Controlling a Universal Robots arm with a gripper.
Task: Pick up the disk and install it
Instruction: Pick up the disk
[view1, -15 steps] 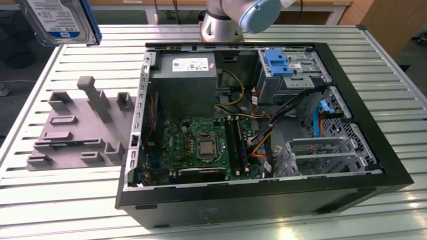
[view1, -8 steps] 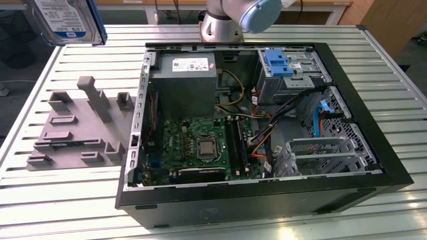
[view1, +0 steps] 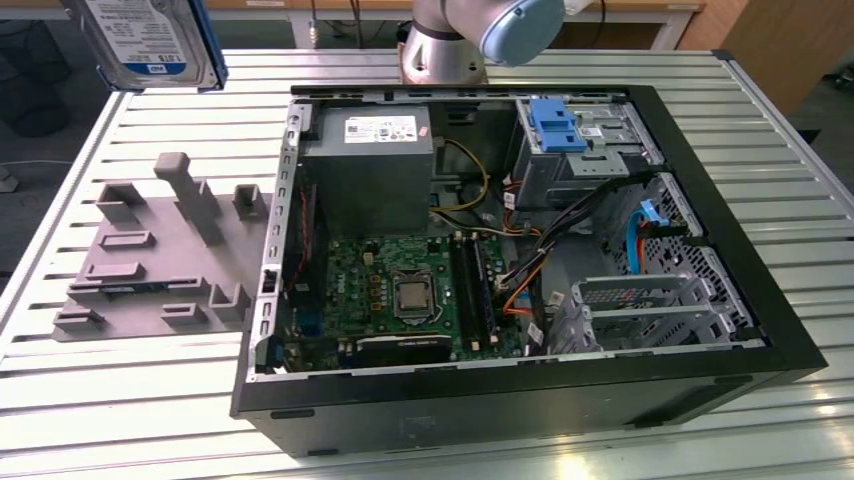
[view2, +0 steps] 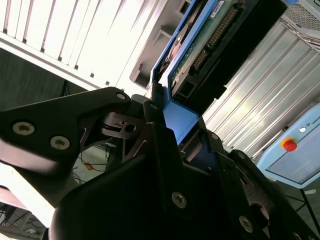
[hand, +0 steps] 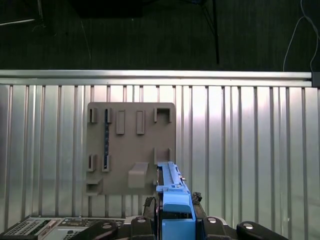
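The pincer is pinching the disk by its blue-railed end, aloft. The grey fixture plate lies on the desk well beneath it. Carrying likely wants a firm, square hold so the drive cannot swing.

Exterior view looks down from high on the computer case mid-frame and fixture plate at left; first wrist view faces straight down on that plate from well above; second wrist view sits close behind the gripper, with the disk shared by all 3.
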